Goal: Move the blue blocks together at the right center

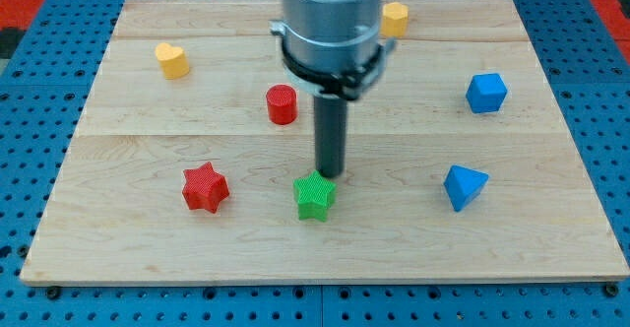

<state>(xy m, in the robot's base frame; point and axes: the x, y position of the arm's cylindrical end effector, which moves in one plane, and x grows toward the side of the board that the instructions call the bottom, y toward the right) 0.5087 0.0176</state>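
A blue cube (486, 93) sits at the view's right, upper part of the wooden board (551, 238). A blue triangular block (465, 186) lies below it at the right, apart from it. My tip (327, 176) is near the board's middle, just above and touching or nearly touching the green star (315, 196). The tip is far to the left of both blue blocks.
A red star (205, 187) lies at the lower left. A red cylinder (282, 104) stands left of the rod. A yellow heart (172, 59) is at the upper left. A yellow block (395, 19) is at the top, partly behind the arm.
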